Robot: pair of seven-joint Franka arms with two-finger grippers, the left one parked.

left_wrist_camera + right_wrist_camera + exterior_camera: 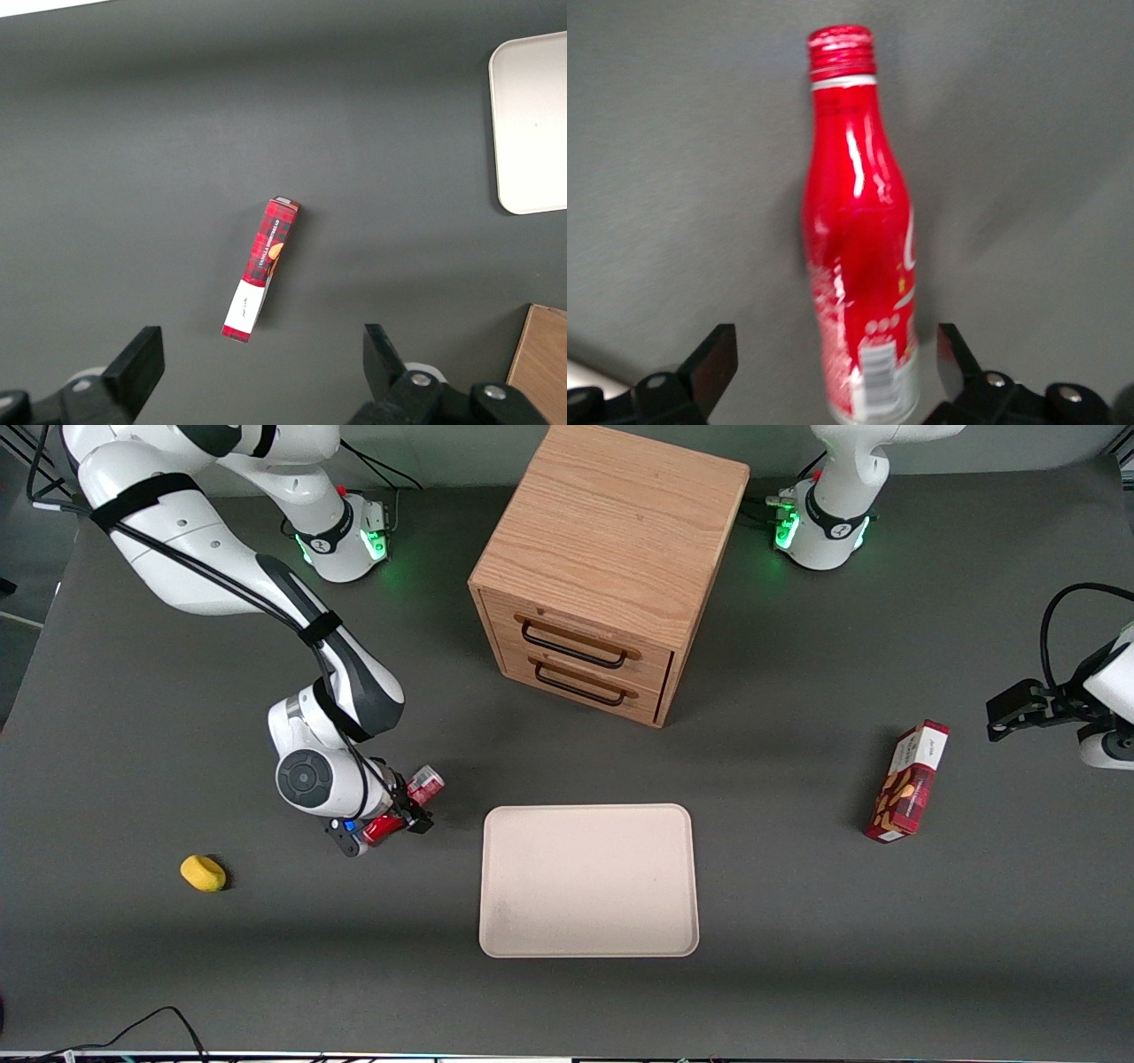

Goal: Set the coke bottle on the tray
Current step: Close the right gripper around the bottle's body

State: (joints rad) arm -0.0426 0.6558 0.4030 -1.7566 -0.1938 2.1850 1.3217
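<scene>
The coke bottle [427,783] [855,230] is red with a red cap and white script, and lies on the dark table between the tray and the working arm's end. My gripper [403,806] [835,341] is down over it, fingers [713,363] spread on either side of its lower body near the silvery base. A gap shows on each side, so the gripper is open and holds nothing. The pale beige tray [588,880] [532,124] lies flat and bare beside the gripper, toward the parked arm's end.
A wooden two-drawer cabinet [602,567] [540,363] stands farther from the front camera than the tray. A red-and-white snack box [905,784] [261,279] lies toward the parked arm's end. A small yellow object [203,872] sits toward the working arm's end.
</scene>
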